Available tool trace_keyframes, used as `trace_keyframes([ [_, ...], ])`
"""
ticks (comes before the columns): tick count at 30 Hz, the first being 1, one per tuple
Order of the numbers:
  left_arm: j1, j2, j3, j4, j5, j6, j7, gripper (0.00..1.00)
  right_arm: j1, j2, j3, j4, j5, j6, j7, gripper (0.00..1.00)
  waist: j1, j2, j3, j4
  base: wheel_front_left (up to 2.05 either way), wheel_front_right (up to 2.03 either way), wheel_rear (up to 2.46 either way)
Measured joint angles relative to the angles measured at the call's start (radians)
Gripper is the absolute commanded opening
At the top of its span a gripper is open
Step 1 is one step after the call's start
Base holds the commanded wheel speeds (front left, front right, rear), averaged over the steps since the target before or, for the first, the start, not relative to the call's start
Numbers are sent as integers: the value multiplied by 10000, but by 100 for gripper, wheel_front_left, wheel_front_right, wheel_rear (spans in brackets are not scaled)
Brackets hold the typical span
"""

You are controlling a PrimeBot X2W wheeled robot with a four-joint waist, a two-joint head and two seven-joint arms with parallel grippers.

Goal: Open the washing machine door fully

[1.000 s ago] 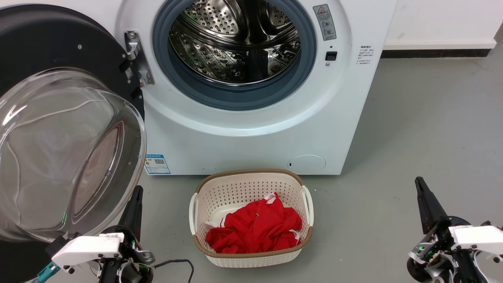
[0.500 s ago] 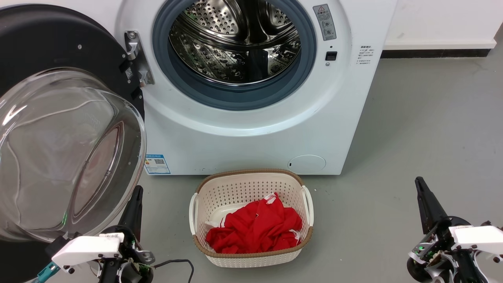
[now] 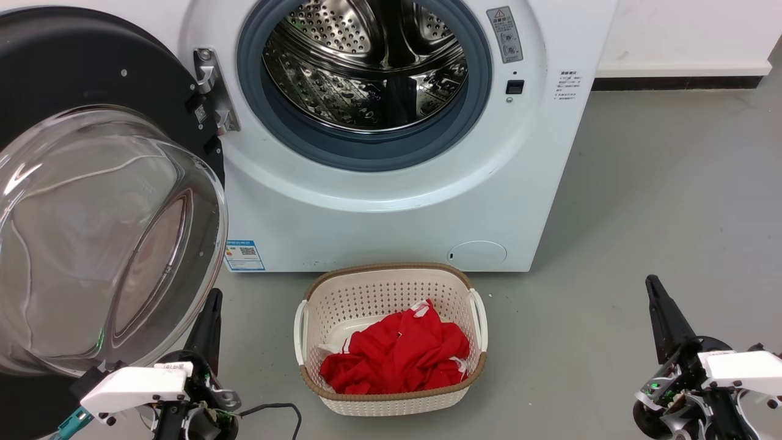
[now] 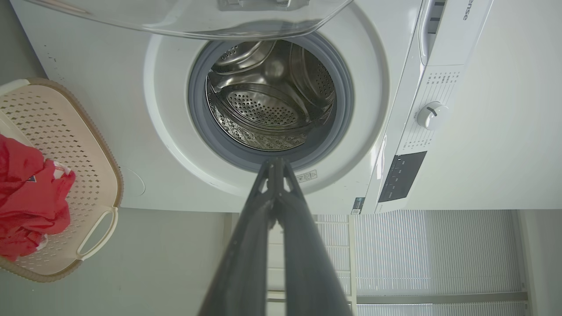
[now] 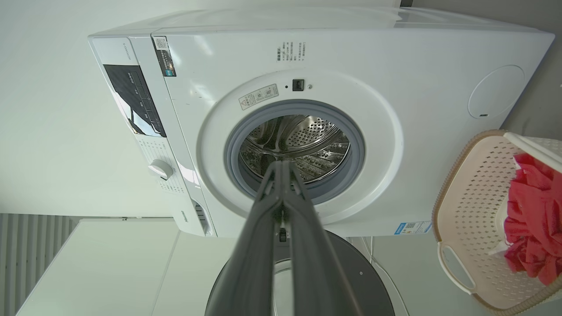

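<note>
The white washing machine [image 3: 397, 208] stands ahead with its steel drum [image 3: 366, 61] exposed. Its door [image 3: 91, 79], a black disc with a bulging clear glass bowl [image 3: 104, 238], is swung wide to the left on its metal hinge [image 3: 211, 91]. My left gripper [image 3: 211, 302] rests low at the lower left, just below the bowl's edge, fingers shut and empty. My right gripper [image 3: 654, 287] sits at the lower right over bare floor, also shut and empty. Both wrist views show the drum opening [image 4: 270, 101] [image 5: 294, 149] beyond closed fingertips [image 4: 276, 164] [image 5: 281, 166].
A cream laundry basket [image 3: 391, 281] holding red cloth [image 3: 397, 354] sits on the grey floor in front of the machine, between my two arms. A white wall with a dark skirting [image 3: 678, 82] runs at the back right. A black cable [image 3: 275, 408] lies by my left arm.
</note>
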Motion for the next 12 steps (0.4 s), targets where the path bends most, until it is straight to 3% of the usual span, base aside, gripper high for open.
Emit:
trace_keyframes([
  [12,-1,0,0,0,0,0,0,0,-1,8,-13,0,-13,0,12,0,0,0,0,0,0,0,0],
])
